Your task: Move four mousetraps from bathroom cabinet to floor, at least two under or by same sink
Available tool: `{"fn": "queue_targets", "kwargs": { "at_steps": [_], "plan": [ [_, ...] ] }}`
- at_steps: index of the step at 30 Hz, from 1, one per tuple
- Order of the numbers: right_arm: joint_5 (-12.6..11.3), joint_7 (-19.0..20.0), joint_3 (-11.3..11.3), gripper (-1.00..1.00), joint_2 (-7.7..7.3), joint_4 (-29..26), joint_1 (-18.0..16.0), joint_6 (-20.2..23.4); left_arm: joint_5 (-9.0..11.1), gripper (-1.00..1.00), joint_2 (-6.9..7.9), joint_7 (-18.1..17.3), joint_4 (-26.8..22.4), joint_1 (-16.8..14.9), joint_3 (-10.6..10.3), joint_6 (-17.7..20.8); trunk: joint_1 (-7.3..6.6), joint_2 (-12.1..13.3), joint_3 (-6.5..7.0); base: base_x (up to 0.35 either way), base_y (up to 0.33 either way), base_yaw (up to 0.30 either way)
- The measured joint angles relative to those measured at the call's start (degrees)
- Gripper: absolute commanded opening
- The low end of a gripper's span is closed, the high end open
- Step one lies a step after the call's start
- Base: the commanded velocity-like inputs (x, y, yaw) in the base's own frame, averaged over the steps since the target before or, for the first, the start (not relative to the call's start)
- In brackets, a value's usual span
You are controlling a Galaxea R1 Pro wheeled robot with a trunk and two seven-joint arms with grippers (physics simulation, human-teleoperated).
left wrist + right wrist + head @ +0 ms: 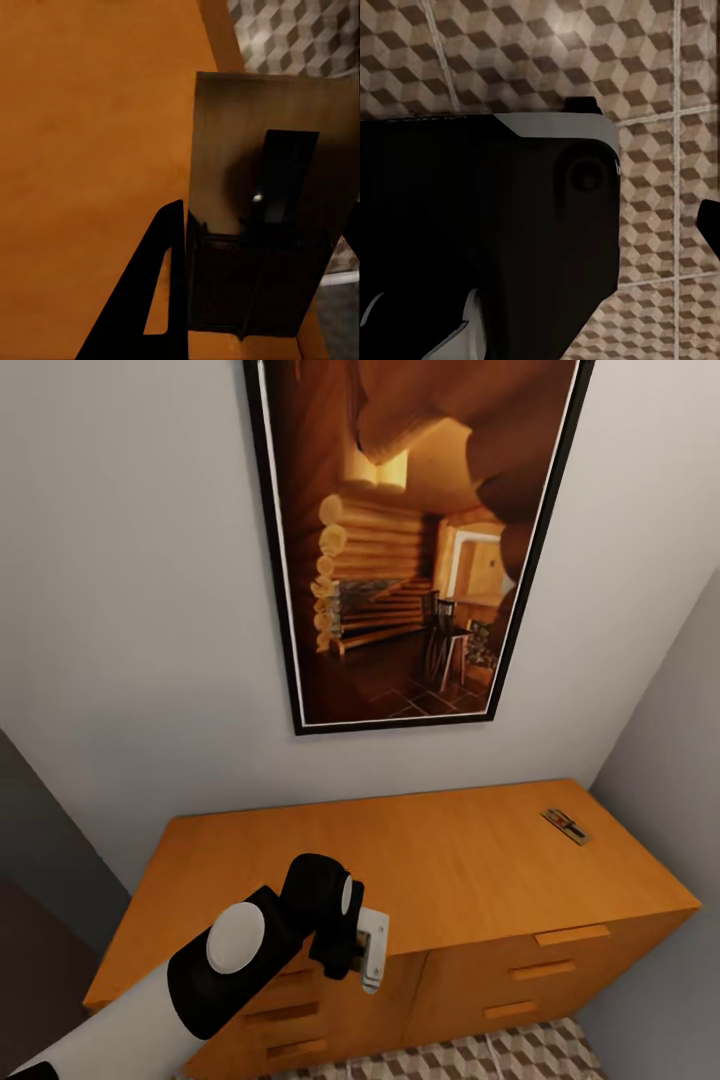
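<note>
The orange-brown cabinet point(450, 860) stands against the wall below me. One mousetrap point(565, 825) lies flat on its top near the back right corner. My left gripper point(355, 955) hangs over the cabinet's front edge, shut on another mousetrap point(373, 945). In the left wrist view that mousetrap point(225, 135) is a tan board with a dark metal part, clamped between the black fingers point(161, 285) of the gripper point(262, 217). My right gripper point(585, 247) is low over the cube-patterned floor point(510, 60); one fingertip point(709, 225) sits far out at the side, nothing between.
A large framed picture point(410, 540) of a log interior hangs above the cabinet. Grey walls close in on both sides. Drawer handles point(570, 935) face me. A strip of tiled floor point(500, 1055) lies in front. A black part of my body point(472, 240) sits under the right wrist.
</note>
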Motion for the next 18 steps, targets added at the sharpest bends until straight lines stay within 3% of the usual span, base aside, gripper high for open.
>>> {"fn": "queue_targets", "kwargs": {
  "at_steps": [18],
  "plan": [
    [0.0, 0.01, 0.0, 1.0, 0.04, 0.0, -0.01, -0.57, -0.02, -1.0, 0.51, -0.01, 0.4, 0.0, -0.08, 0.09, 0.0, 0.0, 0.0, -0.295, -0.173, 0.0]
  ]
}}
